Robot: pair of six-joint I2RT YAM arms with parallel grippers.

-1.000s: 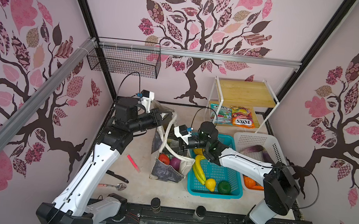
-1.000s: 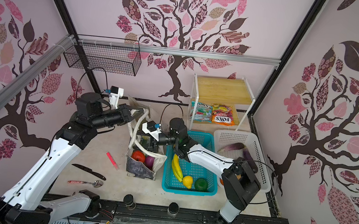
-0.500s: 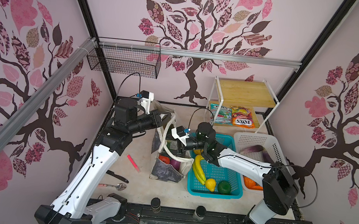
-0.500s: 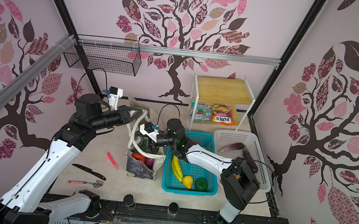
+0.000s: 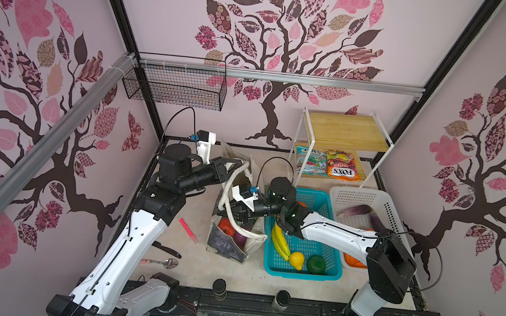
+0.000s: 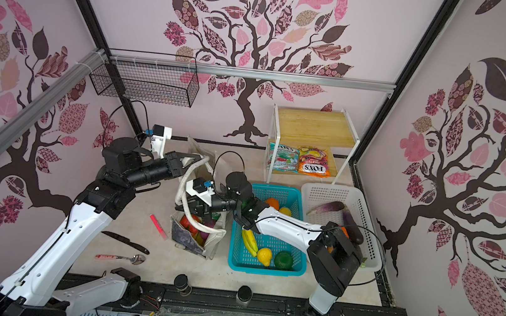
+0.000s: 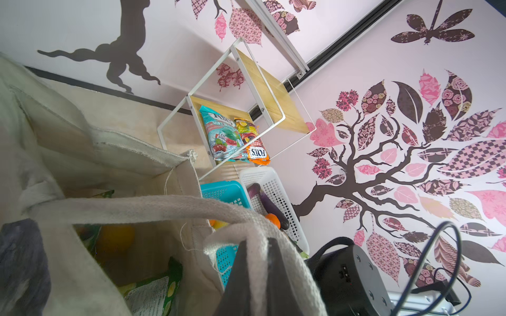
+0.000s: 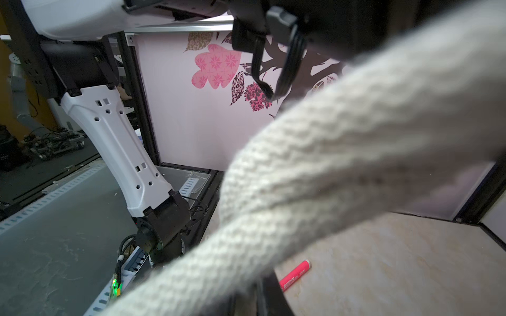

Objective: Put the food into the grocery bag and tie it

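One bag [image 5: 253, 243], worked from two sides
The left gripper [image 5: 238, 164] pinched one strap [image 5: 226, 191] above the bag. The right gripper [image 5: 233, 213] was against the other strap [image 8: 328, 164], grip unclear tbh. One tomato [image 5: 225, 226] and one onion [image 5: 240, 238] sat bagged below it, two packets [image 5: 310, 161] well behind.

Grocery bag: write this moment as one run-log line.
left gripper: shut on strap | right gripper: at strap, grip unclear | grocery bag: standing, food inside

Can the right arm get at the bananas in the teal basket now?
Probably not yet. The right gripper is shut on a cream strap handle; the bananas lie uncovered in the teal basket, so it must release first.
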